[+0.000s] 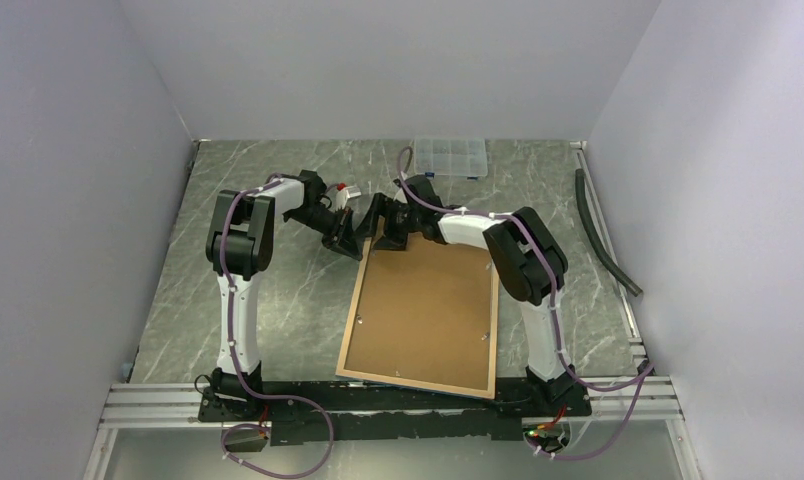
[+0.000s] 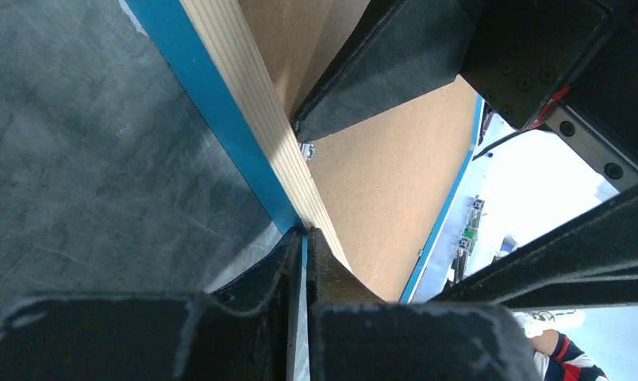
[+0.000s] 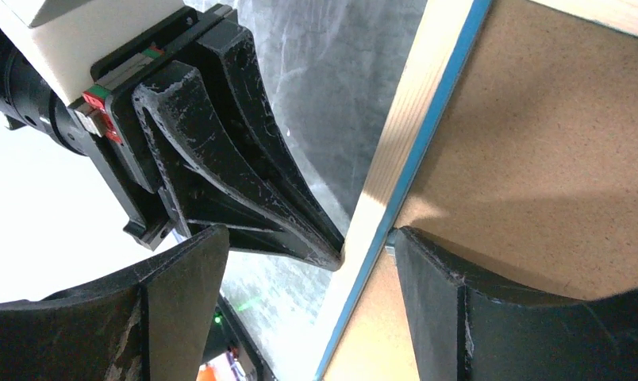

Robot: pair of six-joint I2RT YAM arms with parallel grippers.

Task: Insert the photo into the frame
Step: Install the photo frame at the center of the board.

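Frame [image 1: 352, 315] lies rear-up on a marbled table [image 1: 278, 300], its tan wood rim and thin blue border around a fibrous brown backing board [image 1: 423, 310]; the photo is unseen. At the far corner the 2 claws meet: left gripper [image 2: 304, 238] is shut against the rim, and right gripper [image 1: 386, 225] straddles it alongside, jaws apart. A firm, untwisted hold looks wisest.

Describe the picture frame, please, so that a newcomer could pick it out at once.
On the grey marbled table, look between the left arm and the right arm. The frame is there back up, a brown board inside a pale wooden rim. It is the largest flat thing, far bigger than the clear compartment box at the far edge.
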